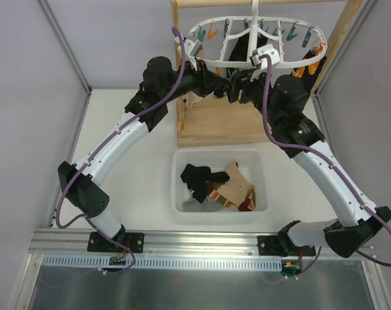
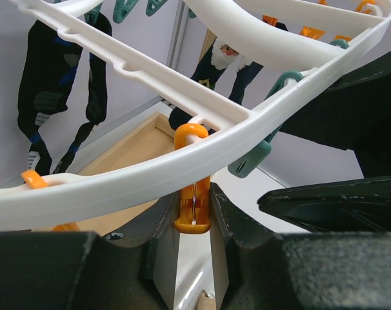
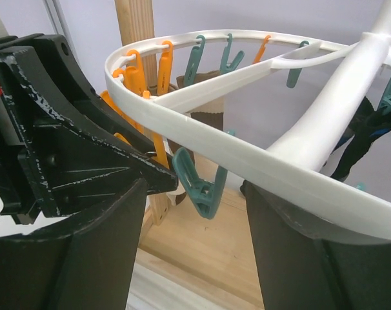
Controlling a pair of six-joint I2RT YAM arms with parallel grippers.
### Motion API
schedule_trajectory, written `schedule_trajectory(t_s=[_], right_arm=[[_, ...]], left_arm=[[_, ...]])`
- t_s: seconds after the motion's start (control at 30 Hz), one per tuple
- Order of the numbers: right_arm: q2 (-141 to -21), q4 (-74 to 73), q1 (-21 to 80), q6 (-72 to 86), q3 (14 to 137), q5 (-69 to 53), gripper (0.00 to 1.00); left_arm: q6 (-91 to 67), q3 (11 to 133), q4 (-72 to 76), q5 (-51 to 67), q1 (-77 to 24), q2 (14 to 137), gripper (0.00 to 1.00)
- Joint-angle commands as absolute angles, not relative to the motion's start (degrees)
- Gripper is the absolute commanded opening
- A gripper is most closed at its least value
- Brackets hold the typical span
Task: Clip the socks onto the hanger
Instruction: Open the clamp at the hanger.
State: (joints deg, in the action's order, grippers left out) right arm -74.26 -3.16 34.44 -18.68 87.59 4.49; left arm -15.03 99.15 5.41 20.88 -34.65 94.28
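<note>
Pinching one orange clothespin (image 2: 193,208) on one hanger (image 2: 118,187), two left jaws

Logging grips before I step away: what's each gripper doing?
Left gripper: closed on an orange clothespin.
Right gripper: open, holding nothing.

Bright, even light, faint soft shadows; wrist-view backgrounds slightly blurred.

- The hanger (image 3: 202,139) rim and its hanging clothespins (image 3: 203,187) crowd the space beneath — tight passage.
- Wooden stand (image 1: 215,129) blocks behind; open room above the basket (image 1: 178,187).
</note>
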Motion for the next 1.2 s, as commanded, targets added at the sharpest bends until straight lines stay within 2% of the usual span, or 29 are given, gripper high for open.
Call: schedule_trajectory(t_s=[0.0, 0.47, 0.57, 0.67, 0.8, 0.87, 0.9, 0.93, 1.17], right_arm=[[-75.7, 0.9, 34.5, -18.5, 90.6, 4.9, 0.65], [-75.9, 7.3, 34.5, -17.1, 88.9, 6.8, 0.57], [-75.7, 8.3, 34.5, -16.8, 88.0, 7.7, 0.50], [-75.5, 8.0, 34.5, -16.7, 88.0, 8.1, 0.38], [-74.6, 7.5, 34.5, -16.3, 87.5, 8.0, 0.17], [-74.4, 7.0, 34.5, -16.3, 87.3, 7.1, 0.12], [-74.3, 6.5, 34.5, -16.2, 87.4, 6.9, 0.07], [-74.0, 6.3, 34.5, -16.1, 87.2, 6.7, 0.06], [-73.2, 4.0, 34.3, -14.5, 87.4, 5.0, 0.04]], left_arm=[[-13.7, 98.7, 8.4, 21.4, -34.5, 91.2, 0.21], [-12.7, 98.2, 8.3, 20.9, -34.5, 91.0, 0.21], [-12.7, 98.2, 8.3, 20.9, -34.5, 91.1, 0.21], [-12.7, 98.0, 8.3, 20.7, -34.5, 91.1, 0.21], [-12.7, 97.8, 8.3, 20.6, -34.5, 91.0, 0.22], [-12.4, 97.3, 8.4, 20.7, -34.5, 90.8, 0.22], [-12.4, 97.0, 8.4, 20.6, -34.5, 90.3, 0.24], [-12.2, 96.7, 8.4, 20.4, -34.5, 89.9, 0.25], [-11.8, 88.4, 9.7, 22.6, -34.4, 83.4, 0.46]])
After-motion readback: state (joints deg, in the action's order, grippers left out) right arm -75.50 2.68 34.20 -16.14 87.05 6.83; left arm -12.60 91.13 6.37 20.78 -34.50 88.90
